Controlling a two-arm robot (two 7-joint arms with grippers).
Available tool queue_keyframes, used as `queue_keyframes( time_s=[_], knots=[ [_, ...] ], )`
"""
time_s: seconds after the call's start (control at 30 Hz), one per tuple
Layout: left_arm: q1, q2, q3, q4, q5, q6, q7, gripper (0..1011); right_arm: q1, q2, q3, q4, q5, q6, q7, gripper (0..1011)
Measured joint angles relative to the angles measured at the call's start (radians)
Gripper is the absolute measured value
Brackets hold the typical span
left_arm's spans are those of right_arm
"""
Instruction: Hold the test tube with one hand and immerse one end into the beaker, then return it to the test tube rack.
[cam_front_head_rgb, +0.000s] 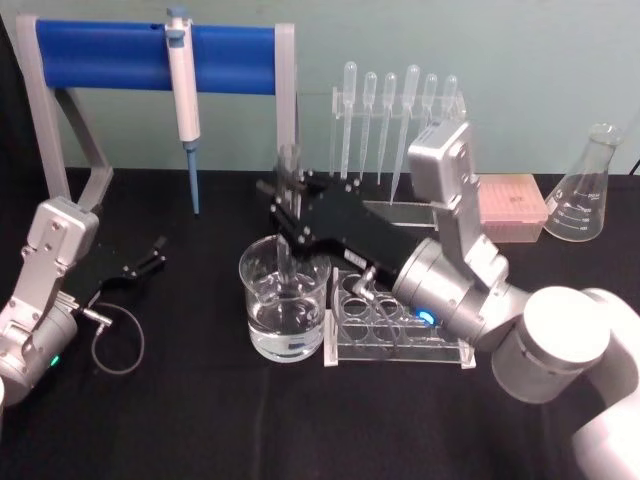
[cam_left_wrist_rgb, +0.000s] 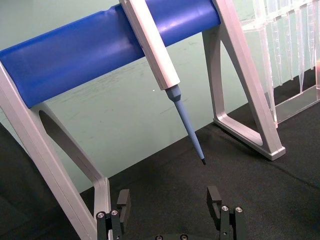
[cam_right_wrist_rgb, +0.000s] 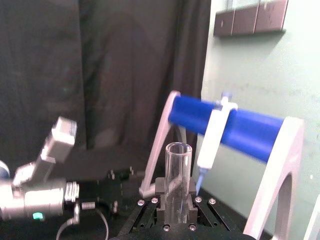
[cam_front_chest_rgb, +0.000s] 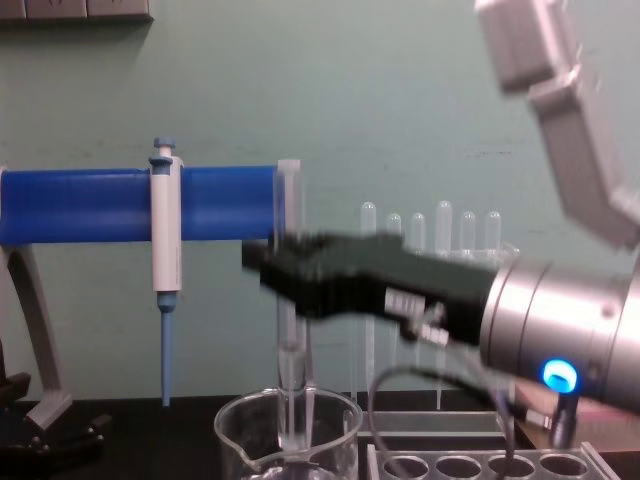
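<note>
Fingers (cam_right_wrist_rgb: 191, 192) of our right gripper (cam_front_head_rgb: 285, 205) clamped the upright test tube (cam_right_wrist_rgb: 176, 182) between them.
Its lower end dipped inside the beaker (cam_front_head_rgb: 285, 300) mid-desk; blur hid the tip. Left gripper (cam_left_wrist_rgb: 170, 202) idled, fingers apart.

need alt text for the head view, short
The right gripper holds a test tube upright, its lower end dipped inside a beaker of clear liquid beside a tube rack. The left gripper rests open at the left.
</note>
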Motion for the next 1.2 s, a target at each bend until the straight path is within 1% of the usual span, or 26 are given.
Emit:
queue_keyframes(
  time_s=[0.13,0.23,0.27,0.37,0.47,0.53,0.57,0.63,0.67,0.77,0.9,1.07,1.2],
  knots=[
    [0.000,0.000,0.000,0.000,0.000,0.000,0.000,1000,0.000,0.011,0.024,-0.071,0.031,0.027,-0.004,227],
    [0.000,0.000,0.000,0.000,0.000,0.000,0.000,1000,-0.004,0.020,0.038,-0.104,0.049,0.041,-0.009,227],
    [0.000,0.000,0.000,0.000,0.000,0.000,0.000,1000,-0.010,0.025,0.048,-0.121,0.063,0.047,-0.013,227],
    [0.000,0.000,0.000,0.000,0.000,0.000,0.000,1000,-0.024,0.034,0.067,-0.148,0.085,0.052,-0.022,227],
    [0.000,0.000,0.000,0.000,0.000,0.000,0.000,1000,-0.057,0.064,0.103,-0.199,0.103,0.056,-0.047,227],
    [0.000,0.000,0.000,0.000,0.000,0.000,0.000,1000,-0.071,0.080,0.119,-0.219,0.107,0.058,-0.056,228],
    [0.000,0.000,0.000,0.000,0.000,0.000,0.000,1000,-0.088,0.095,0.134,-0.235,0.111,0.060,-0.064,227],
    [0.000,0.000,0.000,0.000,0.000,0.000,0.000,1000,-0.103,0.109,0.148,-0.248,0.114,0.061,-0.069,227],
    [0.000,0.000,0.000,0.000,0.000,0.000,0.000,1000,-0.120,0.122,0.162,-0.257,0.118,0.061,-0.074,227],
    [0.000,0.000,0.000,0.000,0.000,0.000,0.000,1000,-0.152,0.143,0.182,-0.263,0.124,0.059,-0.079,227],
    [0.000,0.000,0.000,0.000,0.000,0.000,0.000,1000,-0.184,0.153,0.190,-0.252,0.125,0.045,-0.080,227],
    [0.000,0.000,0.000,0.000,0.000,0.000,0.000,1000,-0.208,0.152,0.190,-0.226,0.117,0.025,-0.085,227],
    [0.000,0.000,0.000,0.000,0.000,0.000,0.000,1000,-0.215,0.148,0.182,-0.204,0.087,0.016,-0.095,227]
  ],
)
